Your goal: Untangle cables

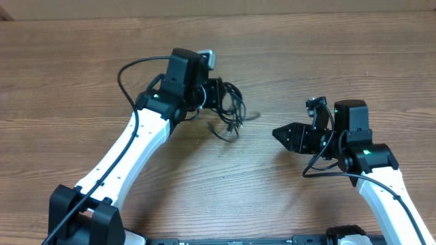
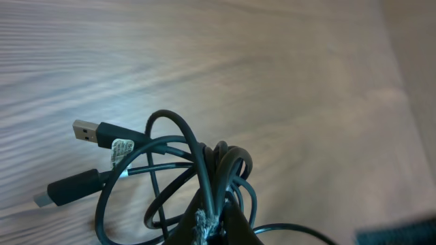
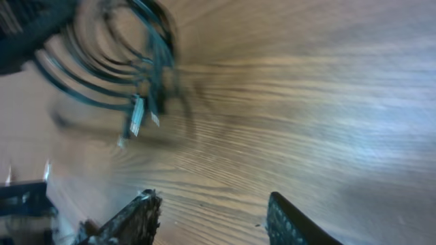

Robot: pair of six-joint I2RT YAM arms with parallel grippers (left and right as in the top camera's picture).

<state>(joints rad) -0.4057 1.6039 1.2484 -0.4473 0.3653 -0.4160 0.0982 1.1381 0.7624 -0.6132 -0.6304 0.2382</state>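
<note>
My left gripper (image 2: pixel 212 230) pinches the cables (image 2: pixel 170 160), a coiled bunch over the table (image 1: pixel 340 54); my right gripper (image 3: pixel 214 211) hangs nearby, fingers apart. They seem light, floppy, springy; I'd grab behind a plug (image 2: pixel 87 129).

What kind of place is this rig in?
Probably a robotics lab bench: a bare wood-grain table, a white-and-black left robot arm and its right twin, and a tangled bundle of thin black USB cables as workpiece.

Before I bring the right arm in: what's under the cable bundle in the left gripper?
Only bare wooden table shows beneath the cables; the spot under the left gripper itself is hidden.
</note>
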